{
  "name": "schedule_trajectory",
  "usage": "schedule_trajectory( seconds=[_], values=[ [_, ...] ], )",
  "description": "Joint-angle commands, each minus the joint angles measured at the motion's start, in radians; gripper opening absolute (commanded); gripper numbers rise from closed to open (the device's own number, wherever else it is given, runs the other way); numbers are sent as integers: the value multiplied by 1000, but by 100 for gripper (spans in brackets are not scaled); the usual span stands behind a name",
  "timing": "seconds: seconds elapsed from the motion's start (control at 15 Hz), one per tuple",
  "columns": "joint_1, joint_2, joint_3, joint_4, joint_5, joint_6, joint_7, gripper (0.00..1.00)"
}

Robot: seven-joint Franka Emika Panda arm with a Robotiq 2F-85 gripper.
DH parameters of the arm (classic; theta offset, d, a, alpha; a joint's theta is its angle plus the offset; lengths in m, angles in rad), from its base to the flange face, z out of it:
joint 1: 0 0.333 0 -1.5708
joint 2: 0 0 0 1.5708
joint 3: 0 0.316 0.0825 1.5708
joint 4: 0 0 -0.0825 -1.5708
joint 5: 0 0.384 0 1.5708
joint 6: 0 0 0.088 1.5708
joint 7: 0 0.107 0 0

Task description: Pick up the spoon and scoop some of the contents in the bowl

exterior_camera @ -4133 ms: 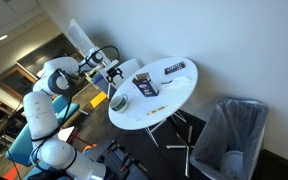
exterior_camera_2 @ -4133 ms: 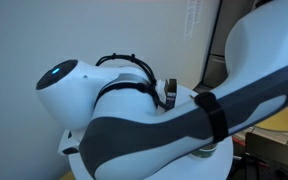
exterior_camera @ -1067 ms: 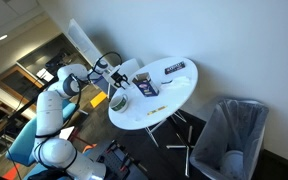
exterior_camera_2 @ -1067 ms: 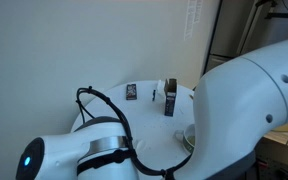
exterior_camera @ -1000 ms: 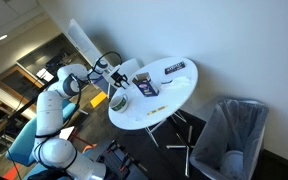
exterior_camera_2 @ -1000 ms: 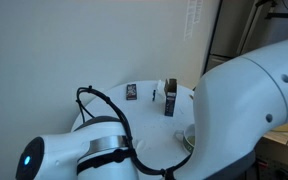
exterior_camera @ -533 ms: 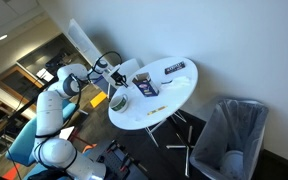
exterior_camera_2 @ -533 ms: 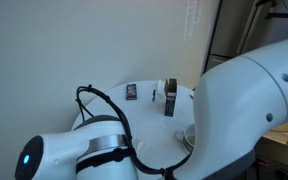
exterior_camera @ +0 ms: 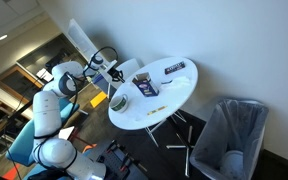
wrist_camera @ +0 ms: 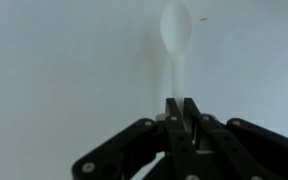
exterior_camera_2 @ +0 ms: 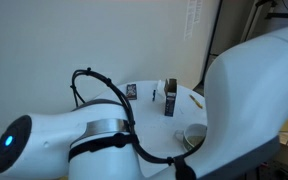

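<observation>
Smooth white plastic-looking spoon (wrist_camera: 176, 32), matt black gripper (wrist_camera: 181, 104), glossy white table top (exterior_camera: 170, 95), shiny white arm shell (exterior_camera_2: 246, 90)

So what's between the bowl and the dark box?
Nothing: bare table between bowl and box, in an exterior view. Wrist view shows the gripper shut on the spoon.
</observation>
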Motion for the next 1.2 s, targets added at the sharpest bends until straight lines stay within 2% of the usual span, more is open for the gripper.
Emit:
schedule_trajectory(
  seconds=[0.0,0.33,0.53,0.67,0.93,1.13],
  values=[
    [-26,-161,25,-131,37,75,44,3],
    [-74,-370,40,-339,137,237,130,3],
    [-90,-482,28,-477,152,311,203,3],
    [-122,-549,54,-566,152,361,243,3],
    [-156,-681,68,-769,147,535,260,3],
    [-177,-777,60,-928,157,721,285,3]
  ],
)
